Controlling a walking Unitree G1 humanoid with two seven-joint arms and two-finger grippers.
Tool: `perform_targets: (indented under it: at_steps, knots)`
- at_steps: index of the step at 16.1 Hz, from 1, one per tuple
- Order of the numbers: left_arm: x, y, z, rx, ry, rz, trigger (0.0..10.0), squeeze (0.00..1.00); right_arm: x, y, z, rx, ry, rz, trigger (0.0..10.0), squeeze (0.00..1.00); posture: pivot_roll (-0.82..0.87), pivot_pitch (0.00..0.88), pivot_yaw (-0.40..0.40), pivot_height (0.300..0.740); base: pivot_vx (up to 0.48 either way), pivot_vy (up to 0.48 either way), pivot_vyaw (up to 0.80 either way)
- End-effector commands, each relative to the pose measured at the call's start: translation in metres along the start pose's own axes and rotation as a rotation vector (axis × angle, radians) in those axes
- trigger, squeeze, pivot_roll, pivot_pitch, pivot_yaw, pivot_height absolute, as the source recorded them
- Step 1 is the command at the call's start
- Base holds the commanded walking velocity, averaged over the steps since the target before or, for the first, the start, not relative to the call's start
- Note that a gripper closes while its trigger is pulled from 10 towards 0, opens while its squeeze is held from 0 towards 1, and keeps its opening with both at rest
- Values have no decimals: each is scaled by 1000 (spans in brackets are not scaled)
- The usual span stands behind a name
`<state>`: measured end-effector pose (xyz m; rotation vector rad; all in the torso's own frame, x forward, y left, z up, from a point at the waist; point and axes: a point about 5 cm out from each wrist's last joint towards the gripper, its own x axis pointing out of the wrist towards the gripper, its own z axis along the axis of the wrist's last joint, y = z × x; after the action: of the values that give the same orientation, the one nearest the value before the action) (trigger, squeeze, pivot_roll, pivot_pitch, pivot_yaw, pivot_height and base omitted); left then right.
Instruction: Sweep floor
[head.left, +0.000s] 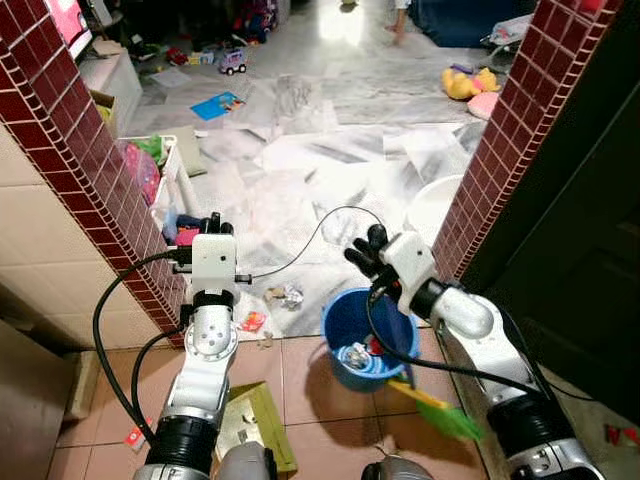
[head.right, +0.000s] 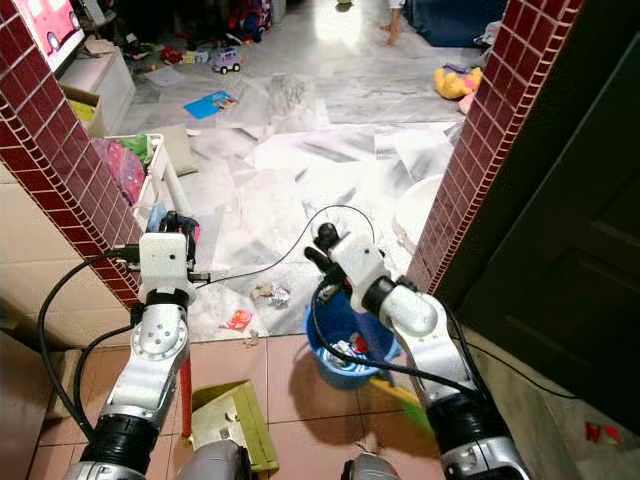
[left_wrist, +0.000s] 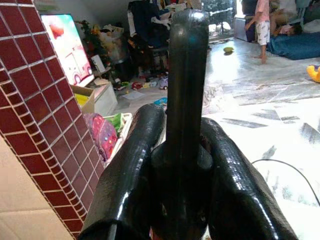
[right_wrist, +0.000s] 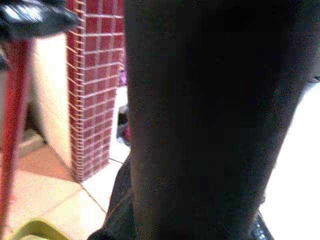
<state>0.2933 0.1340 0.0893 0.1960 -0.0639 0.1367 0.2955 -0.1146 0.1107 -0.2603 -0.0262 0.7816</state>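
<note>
Dustpan handle (left_wrist: 186, 75) stands upright, clamped by left gripper (left_wrist: 180, 150); right gripper's (head.left: 365, 250) finger state unclear.

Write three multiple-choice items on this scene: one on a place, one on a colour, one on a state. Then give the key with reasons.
1. Where does the crumpled wrapper lie?
A. in the bucket
B. on the floor left of the bucket
C. on the dustpan

2. What colour is the bucket?
A. blue
B. red
C. white

3. How is the left gripper?
A. open
B. shut on a red handle
C. shut on a toy

Key: 1 B, it lies on the pale floor beside the bucket. 2 A, its wall is blue. 3 B, the right wrist view shows the left gripper's fingers clasping the handle.
</note>
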Motion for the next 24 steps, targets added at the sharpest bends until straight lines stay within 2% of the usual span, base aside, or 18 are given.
perform_targets:
  at_steps: [1, 3, 4, 8, 11, 12, 14, 15, 17, 24]
  knots:
    - [4, -1, 6, 12, -31, -4, 10000, 0, 8, 0, 23, -19, -89, 43, 10000, 0, -43, 0, 32, 740, 0, 0, 0]
    - [3, -3, 3, 12, -32, 6, 10000, 0, 7, 9, 29, 4, -107, 135, 10000, 0, -40, 0, 33, 740, 0, 0, 0]
    - [4, -4, 3, 10, -30, 7, 10000, 0, 7, 10, 30, 6, -114, 140, 10000, 0, -40, 0, 33, 740, 0, 0, 0]
    - [4, -5, 2, 0, -32, 4, 10000, 0, 12, 12, 44, 136, -188, 145, 10000, 0, -35, 0, 38, 740, 0, 0, 0]
    - [6, -3, 3, -8, -38, 15, 10000, 0, 10, 19, 46, 147, -179, 218, 10000, 0, -36, 0, 39, 740, 0, 0, 0]
    - [6, -3, 3, -10, -39, 21, 10000, 0, 11, 17, 46, 147, -185, 199, 10000, 0, -37, 0, 39, 740, 0, 0, 0]
    - [6, -4, 3, -24, -35, 10, 10000, 0, 19, 2, 55, 104, -249, -24, 10000, 0, -33, 0, 37, 740, 0, 0, 0]
    - [6, -4, 3, -27, -35, 2, 10000, 0, 20, -6, 60, 124, -284, -139, 10000, 0, -30, 0, 33, 740, 0, 0, 0]
    - [6, -4, 3, -42, -32, -3, 10000, 0, 19, -16, 64, 127, -305, -270, 10000, 0, -29, 0, 34, 740, 0, 0, 0]
    - [8, 0, 3, -94, -5, 2, 10000, 0, 18, -14, 62, 115, -286, -313, 10000, 0, -38, 0, 35, 740, 0, 0, 0]
